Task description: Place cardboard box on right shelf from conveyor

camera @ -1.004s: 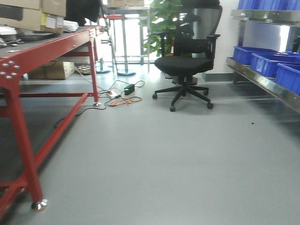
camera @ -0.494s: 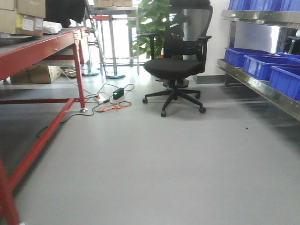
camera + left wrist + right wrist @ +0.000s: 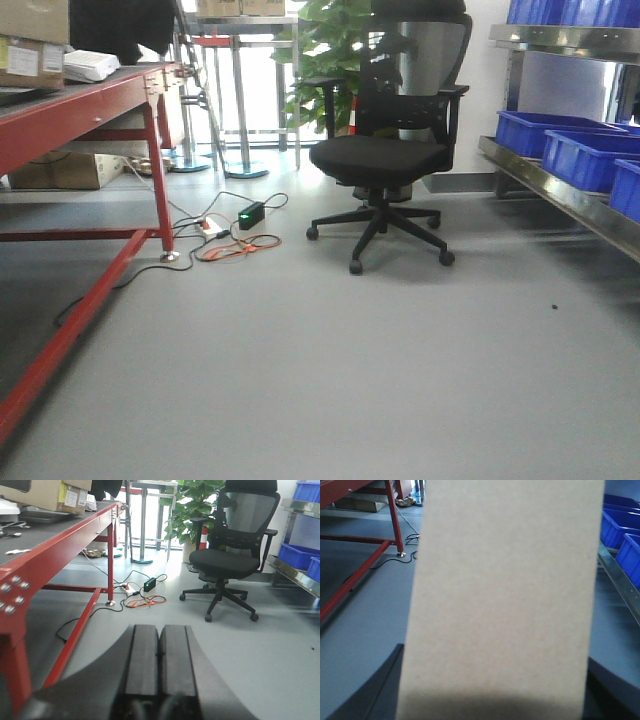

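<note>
Grey floor [image 3: 350, 380], black office chair [image 3: 380, 160], red-framed table [image 3: 90, 110], leafy plant [image 3: 325, 50] behind.

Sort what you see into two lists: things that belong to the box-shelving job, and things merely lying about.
Job in hand: cardboard box, gripped between the right fingers; right shelf; conveyor.

Lying about: office chair; potted plant; blue bins; floor cables; labelled cartons.
</note>
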Robot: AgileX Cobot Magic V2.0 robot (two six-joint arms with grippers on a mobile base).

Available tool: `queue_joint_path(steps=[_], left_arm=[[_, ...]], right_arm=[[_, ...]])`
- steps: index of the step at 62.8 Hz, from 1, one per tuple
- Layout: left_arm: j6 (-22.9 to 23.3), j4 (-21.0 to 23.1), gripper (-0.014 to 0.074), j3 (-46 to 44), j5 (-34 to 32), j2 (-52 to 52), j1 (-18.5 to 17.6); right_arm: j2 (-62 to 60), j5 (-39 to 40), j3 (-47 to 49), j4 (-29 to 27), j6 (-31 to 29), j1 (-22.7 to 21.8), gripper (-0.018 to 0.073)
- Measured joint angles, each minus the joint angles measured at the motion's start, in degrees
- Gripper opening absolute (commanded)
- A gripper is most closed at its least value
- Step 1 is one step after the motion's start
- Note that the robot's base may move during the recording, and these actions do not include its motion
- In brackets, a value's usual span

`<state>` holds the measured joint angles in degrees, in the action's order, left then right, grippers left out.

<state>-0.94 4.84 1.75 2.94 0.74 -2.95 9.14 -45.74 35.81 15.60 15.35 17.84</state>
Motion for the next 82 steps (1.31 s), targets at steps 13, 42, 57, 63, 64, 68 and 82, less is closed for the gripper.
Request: queue_joint_path(steps=[13, 42, 57, 63, 64, 68, 82], left_arm=[[0.0, 0.0, -0.0119, 0.0, 0.0, 0.0, 0.0], [0.0, 0.0, -0.0119, 0.0, 0.0, 0.0, 0.0], [0.0, 0.0, -0.0119, 0.0, 0.0, 0.0, 0.0], [0.0, 0.0, -0.0119, 0.0, 0.0, 0.0, 0.0], [0.0, 0.0, -0.0119, 0.0, 0.0, 0.0, 0.0], [0.0, 0.0, -0.0119, 0.0, 0.0, 0.0, 0.0], [0.0, 0.0, -0.0119, 0.0, 0.0, 0.0, 0.0]], right_arm=[[0.0, 0.0, 0.0, 0.0, 0.0, 0.0, 0.0120], [0.0, 0.0, -0.1, 0.0, 0.0, 0.0, 0.0120], [0.0, 0.0, -0.1, 0.0, 0.0, 0.0, 0.0120], [0.0, 0.0, -0.1, 0.0, 0.0, 0.0, 0.0120], [0.0, 0.0, -0.1, 0.0, 0.0, 0.0, 0.0120], [0.0, 0.0, -0.1, 0.0, 0.0, 0.0, 0.0120], [0.0, 0.0, -0.1, 0.0, 0.0, 0.0, 0.0120]])
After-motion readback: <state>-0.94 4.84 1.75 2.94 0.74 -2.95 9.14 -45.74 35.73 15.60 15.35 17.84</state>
